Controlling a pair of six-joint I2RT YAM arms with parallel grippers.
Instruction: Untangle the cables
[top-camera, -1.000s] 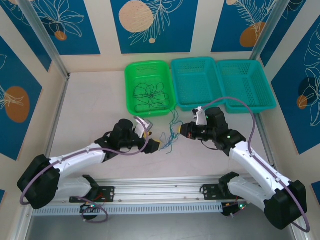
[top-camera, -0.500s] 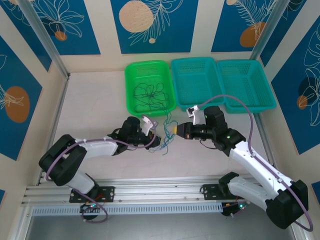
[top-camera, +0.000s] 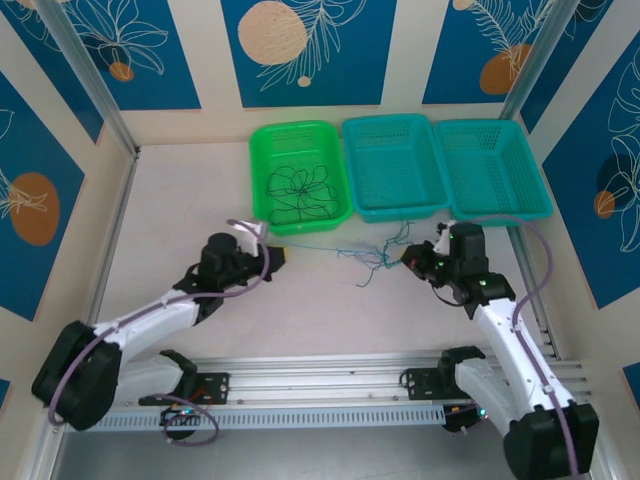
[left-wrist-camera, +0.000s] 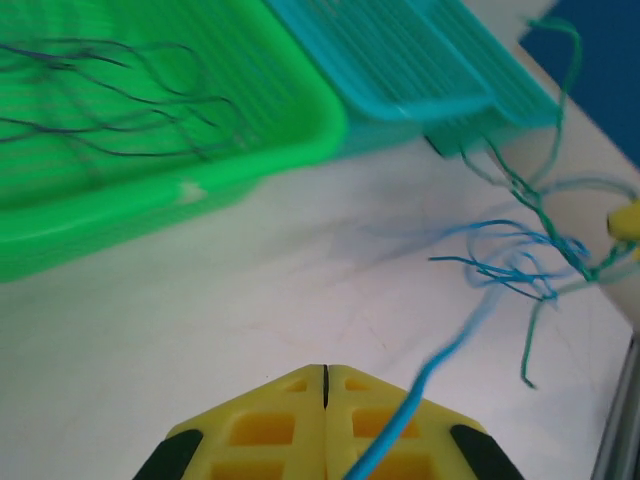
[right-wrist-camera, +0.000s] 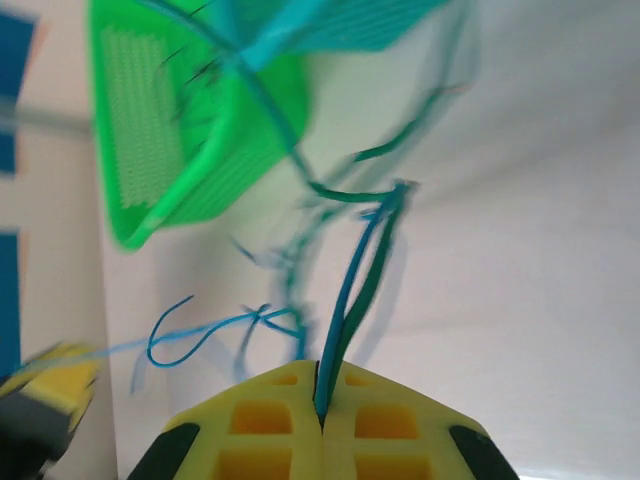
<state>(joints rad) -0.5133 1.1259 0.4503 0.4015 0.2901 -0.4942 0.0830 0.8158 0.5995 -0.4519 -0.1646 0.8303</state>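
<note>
A small tangle of thin blue and green cables (top-camera: 372, 258) hangs stretched between my two grippers, just in front of the middle basket. My left gripper (top-camera: 280, 256) is shut. A blue cable (left-wrist-camera: 440, 360) runs across its right finger (left-wrist-camera: 400, 420) in a taut line to the tangle (left-wrist-camera: 520, 265). My right gripper (top-camera: 410, 258) is shut on a blue cable (right-wrist-camera: 350, 275) and a green cable (right-wrist-camera: 378, 270), both pinched in the seam of its jaws (right-wrist-camera: 320, 372). More dark cables (top-camera: 300, 190) lie curled inside the green basket.
Two teal baskets (top-camera: 395, 210) (top-camera: 500, 215) stand to the right of the green one along the back. An aluminium rail (top-camera: 320, 375) crosses the near edge. Bare table lies left of the left arm.
The left gripper has shut on the blue cable and pulled back left. The right gripper has moved right. The tangle between them is now drawn out long.
</note>
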